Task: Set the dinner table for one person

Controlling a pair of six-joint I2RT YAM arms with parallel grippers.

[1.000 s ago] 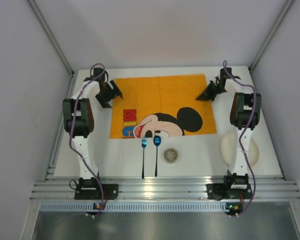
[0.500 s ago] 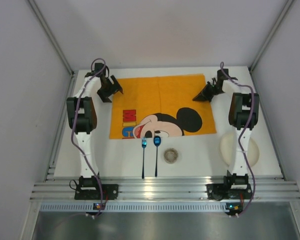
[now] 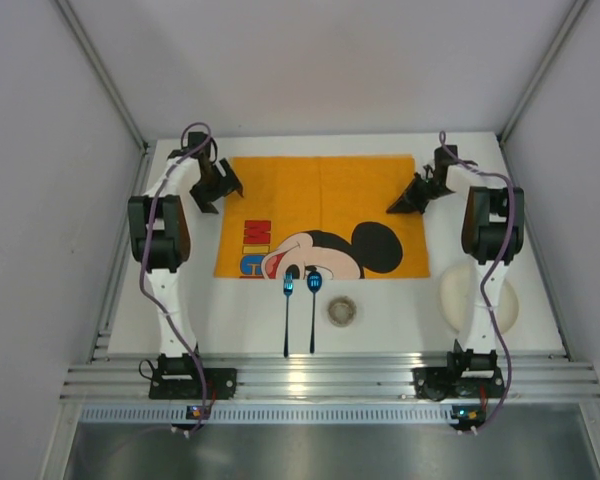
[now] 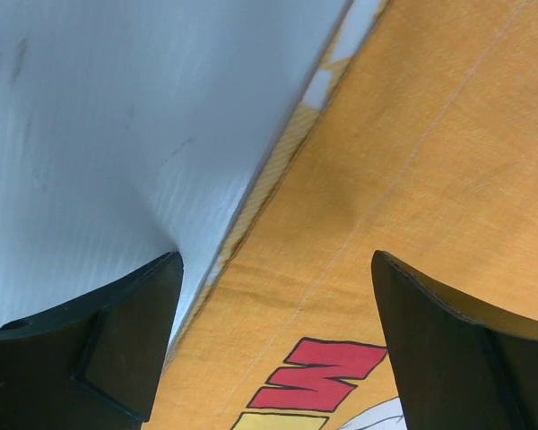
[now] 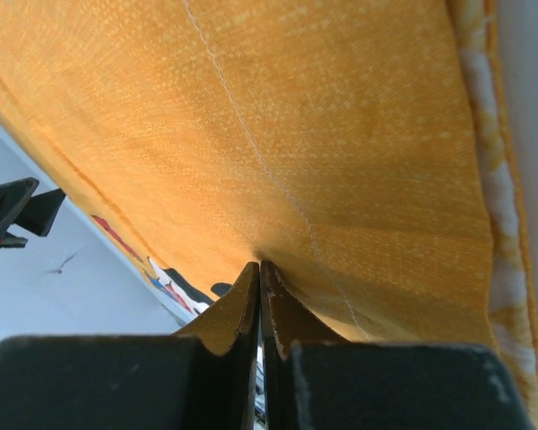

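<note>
Right fingers (image 3: 400, 203) pinch the mat (image 3: 320, 200) near the middle of its right edge; left fingers (image 3: 223, 188) hang open and empty by its upper left. I think it's being straightened on the table (image 3: 400, 320), mid frame, so left must grab next

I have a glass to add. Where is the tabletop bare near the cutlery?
Bare table lies between the left arm and the cutlery, and between the small dish and the plate. Crowded: sides of the placemat, at the left gripper and right gripper.
</note>
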